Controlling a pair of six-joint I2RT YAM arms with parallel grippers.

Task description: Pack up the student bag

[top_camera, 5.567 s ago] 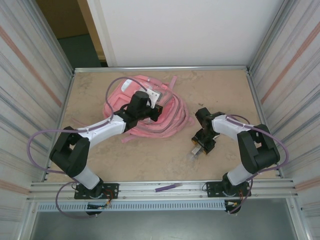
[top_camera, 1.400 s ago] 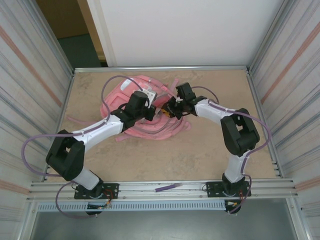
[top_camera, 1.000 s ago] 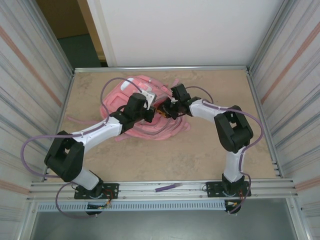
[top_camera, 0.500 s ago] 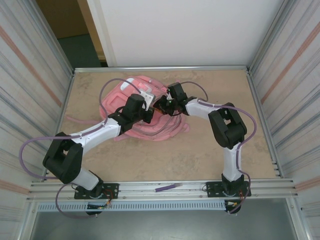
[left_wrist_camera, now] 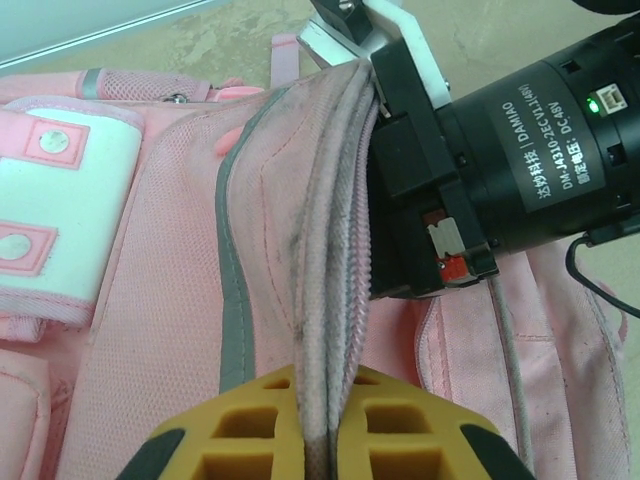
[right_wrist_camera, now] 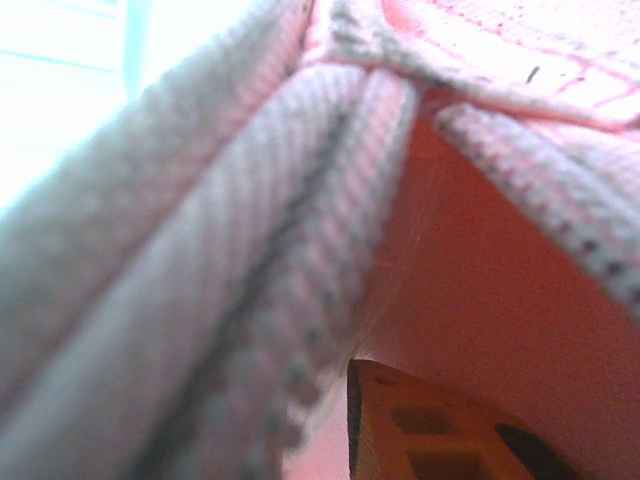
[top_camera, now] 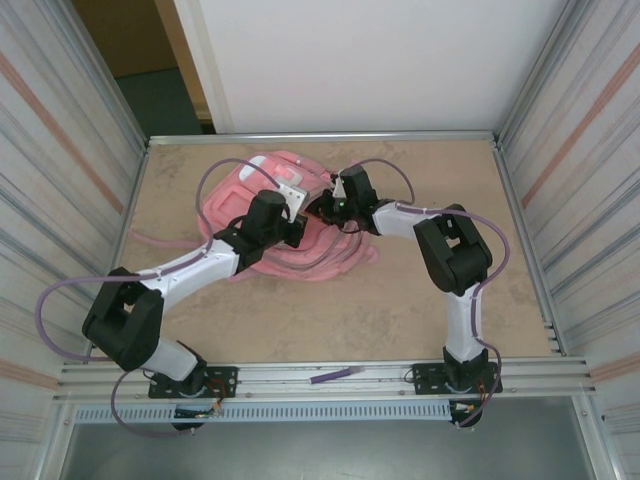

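Zip-edge fabric (left_wrist_camera: 320,250) of the student bag (top_camera: 235,195), upper centre-left on the tabletop (top_camera: 400,310), is clamped in your left fingers (left_wrist_camera: 250,425) to lift the mouth for your right fingers (right_wrist_camera: 420,430), inside it, which are part open.

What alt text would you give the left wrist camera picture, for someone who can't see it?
The left claw pinches a raised, zipper-edged fold of the pink bag between yellow fingers. The right arm's black end sits against the fold's right side.
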